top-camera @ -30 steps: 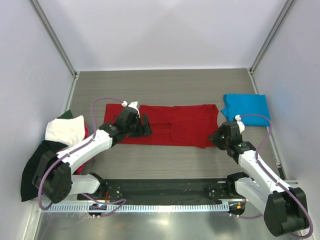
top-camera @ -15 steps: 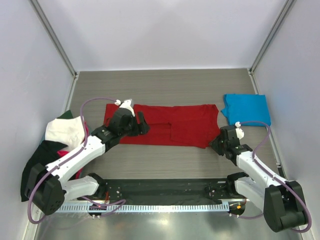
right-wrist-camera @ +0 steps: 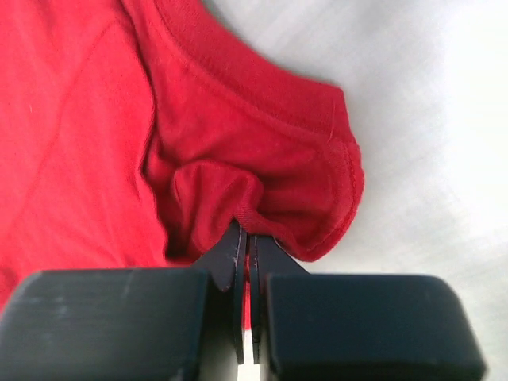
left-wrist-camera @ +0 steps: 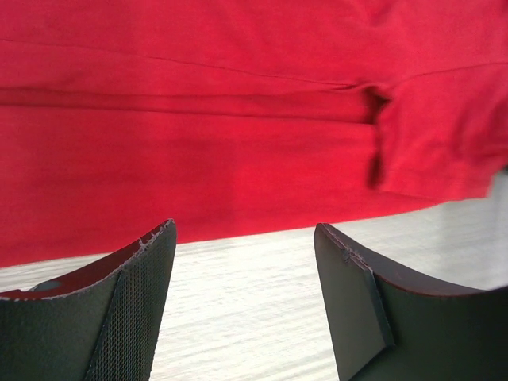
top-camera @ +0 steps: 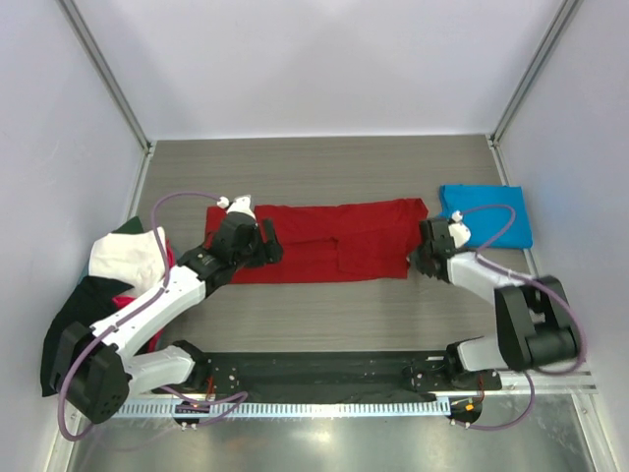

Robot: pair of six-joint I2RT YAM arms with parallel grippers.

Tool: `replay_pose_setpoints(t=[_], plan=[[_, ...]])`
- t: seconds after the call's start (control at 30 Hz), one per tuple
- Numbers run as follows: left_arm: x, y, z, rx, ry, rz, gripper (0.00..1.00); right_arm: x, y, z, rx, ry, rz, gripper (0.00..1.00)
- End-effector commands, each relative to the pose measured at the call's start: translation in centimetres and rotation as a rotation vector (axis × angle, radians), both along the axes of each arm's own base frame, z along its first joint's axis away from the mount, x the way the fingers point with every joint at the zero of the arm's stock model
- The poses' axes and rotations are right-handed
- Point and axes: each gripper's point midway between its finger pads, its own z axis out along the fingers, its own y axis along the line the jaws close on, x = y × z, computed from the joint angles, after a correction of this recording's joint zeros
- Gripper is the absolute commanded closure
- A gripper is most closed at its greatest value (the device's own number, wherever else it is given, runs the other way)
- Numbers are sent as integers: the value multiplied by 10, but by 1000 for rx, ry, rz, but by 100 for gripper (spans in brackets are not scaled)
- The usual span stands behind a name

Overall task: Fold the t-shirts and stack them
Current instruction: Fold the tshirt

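The deep red t-shirt [top-camera: 329, 241] lies folded lengthwise across the middle of the table. It also fills the left wrist view [left-wrist-camera: 238, 119] and the right wrist view [right-wrist-camera: 238, 151]. My left gripper [top-camera: 265, 243] is open over the shirt's left part, with its fingertips [left-wrist-camera: 151, 262] just before the shirt's near edge. My right gripper [top-camera: 418, 256] is shut on the shirt's right corner, and the cloth bunches at its closed jaws [right-wrist-camera: 248, 238]. The bright blue t-shirt [top-camera: 485, 214] lies folded at the right.
A heap of white [top-camera: 126, 256], black [top-camera: 74, 320] and magenta [top-camera: 167, 261] shirts sits at the table's left edge. White walls enclose the table on three sides. A black base rail [top-camera: 314, 374] runs along the near edge.
My right gripper has moved up to the red shirt's right corner and shut on it, pulling that edge slightly in. My left gripper has shifted left and back over the shirt.
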Motion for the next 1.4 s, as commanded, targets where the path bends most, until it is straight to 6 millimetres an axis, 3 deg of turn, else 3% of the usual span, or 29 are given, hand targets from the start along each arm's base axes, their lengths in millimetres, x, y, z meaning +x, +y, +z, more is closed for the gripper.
replay_pose_setpoints(t=[0.0,0.03,0.07,0.1,0.13,0.17,0.2,0.23,0.27,0.3,0.33,0.37,0.43,0.53,0.57,0.6,0.63,0.67,0.7,0.73,0.77,0.8,0.83,0.87,0.93,0.97,1.03,1.23,1.37], plan=[[13,15,5,45,-30,64,28,49,-9,1,-71,-27,-33,99],[13,14,4,38,-31,66,28,63,-9,-2,-79,-20,-41,99],[13,13,4,27,-32,61,28,99,-5,18,-65,-79,-54,99],[14,12,3,16,-38,61,28,118,4,19,-33,-84,-31,99],[14,10,1,12,-35,59,28,133,9,-10,-30,-20,11,99],[15,10,-1,12,-29,57,28,187,24,26,7,-133,45,99],[16,9,0,13,-31,57,28,211,34,27,26,-149,75,99],[17,9,-2,18,-30,57,29,229,51,5,68,-119,128,98],[19,10,-4,28,-28,60,29,275,68,47,90,-221,171,97],[19,11,-4,34,-28,64,29,293,78,56,96,-239,203,95],[19,13,-5,41,-28,67,29,307,82,40,83,-207,214,86],[19,13,-7,44,-26,67,29,329,90,84,71,-262,234,78],[20,13,-8,49,-30,62,28,338,90,105,55,-280,241,55],[16,12,-18,86,-1,19,30,324,72,131,-25,-296,230,47],[15,11,-21,101,3,5,30,310,66,114,-46,-255,233,47],[14,10,-23,110,4,-4,30,300,63,137,-65,-288,252,47],[11,5,-25,129,-1,-23,31,291,60,134,-72,-277,259,47],[9,2,-25,145,-5,-40,32,273,57,114,-74,-233,275,47],[8,-1,-23,171,-14,-62,32,262,52,128,-77,-254,285,48],[1,-11,-27,203,-7,-107,33,252,49,126,-74,-251,291,48],[1,-13,-26,239,-14,-116,34,234,45,103,-62,-211,296,48],[-1,-17,-25,277,-12,-151,35,223,46,116,-35,-240,307,48],[-7,-27,-26,292,-14,-201,35,208,39,95,-16,-215,294,48],[-12,-36,-34,293,15,-255,36,198,43,92,20,-219,311,48],[-16,-41,-37,325,41,-286,43,182,46,100,50,-258,326,48],[-17,-39,-47,364,71,-288,44,168,45,87,53,-237,333,48],[-17,-39,-51,394,83,-293,44,147,43,84,48,-225,347,48],[-16,-31,-66,512,109,-295,45,107,28,83,4,-226,341,46],[-20,-32,-78,566,154,-324,48,100,22,92,-1,-251,328,46]])
